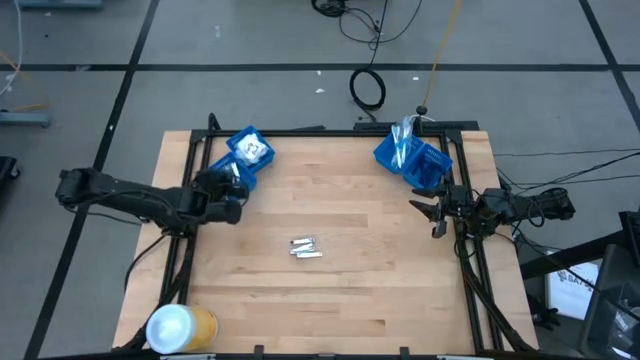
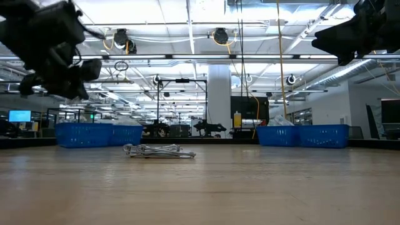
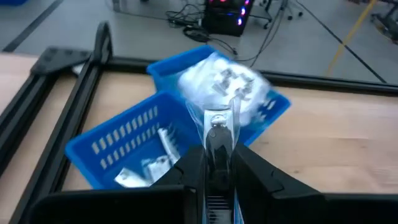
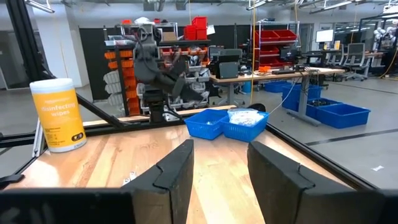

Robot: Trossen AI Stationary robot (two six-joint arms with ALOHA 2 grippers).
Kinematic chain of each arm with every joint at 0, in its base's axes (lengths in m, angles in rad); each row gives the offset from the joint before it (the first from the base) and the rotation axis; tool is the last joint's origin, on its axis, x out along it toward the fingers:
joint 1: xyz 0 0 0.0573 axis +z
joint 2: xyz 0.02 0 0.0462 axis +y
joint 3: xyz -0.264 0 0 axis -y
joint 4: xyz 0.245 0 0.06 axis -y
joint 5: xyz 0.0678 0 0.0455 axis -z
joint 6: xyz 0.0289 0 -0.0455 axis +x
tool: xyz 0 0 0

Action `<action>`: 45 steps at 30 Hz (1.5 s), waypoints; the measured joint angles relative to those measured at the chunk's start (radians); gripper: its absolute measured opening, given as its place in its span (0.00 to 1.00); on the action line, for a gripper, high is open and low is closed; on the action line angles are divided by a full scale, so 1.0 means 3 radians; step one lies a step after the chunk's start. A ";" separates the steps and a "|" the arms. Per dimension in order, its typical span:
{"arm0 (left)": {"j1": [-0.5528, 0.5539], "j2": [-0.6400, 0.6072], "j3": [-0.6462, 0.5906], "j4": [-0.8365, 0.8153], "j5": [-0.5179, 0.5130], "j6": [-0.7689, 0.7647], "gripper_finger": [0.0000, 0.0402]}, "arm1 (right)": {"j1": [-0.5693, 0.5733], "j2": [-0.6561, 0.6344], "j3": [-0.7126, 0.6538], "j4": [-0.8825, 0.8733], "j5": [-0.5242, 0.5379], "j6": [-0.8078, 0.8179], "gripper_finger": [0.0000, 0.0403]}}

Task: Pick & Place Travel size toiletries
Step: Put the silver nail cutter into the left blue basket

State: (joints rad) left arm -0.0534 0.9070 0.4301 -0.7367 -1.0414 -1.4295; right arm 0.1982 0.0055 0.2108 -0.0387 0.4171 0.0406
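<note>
My left gripper [image 3: 217,163] hovers over the left pair of blue bins [image 3: 124,146], shut on a metal nail clipper in a clear wrapper; the high view shows this gripper [image 1: 232,180] at the bins' near side. One bin holds small silver and white items [image 3: 149,167], the other white packets [image 3: 217,84]. A few silver nail clippers lie flat on the middle of the table. My right gripper [image 4: 221,165] waits open and empty at the table's right edge [image 1: 436,210]. My left gripper pinches the wrapped nail clipper [image 3: 217,155] between its two fingers. The fingers slant down toward the far bins and lie along the nail clipper. The nail clipper's silver end [image 3: 217,118] sticks out past the fingertips, lifted clear above the bins.
A second pair of blue bins [image 1: 412,158] stands at the far right, with toiletries in it. A yellow-and-white wipes roll [image 1: 180,326] stands at the near left corner. A black frame [image 1: 330,131] runs along the table's far edge and sides.
</note>
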 joint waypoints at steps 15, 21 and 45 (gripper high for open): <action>-0.0001 0.0000 -0.0578 0.0214 0.0010 -0.0761 0.15 | 0.0000 0.0000 0.0000 0.0009 0.0001 0.0000 0.35; -0.0001 -0.0001 -0.0473 0.0285 0.0013 -0.0459 0.15 | 0.0000 0.0000 0.0000 0.0009 0.0003 0.0000 0.35; 0.1088 0.0011 -0.0163 0.0533 0.0882 0.0895 0.16 | 0.0000 -0.0001 0.0000 0.0011 0.0003 -0.0004 0.35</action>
State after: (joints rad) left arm 0.2730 0.9104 0.3813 -0.5767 -0.7769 -1.1611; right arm 0.1982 0.0052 0.2108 -0.0353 0.4179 0.0395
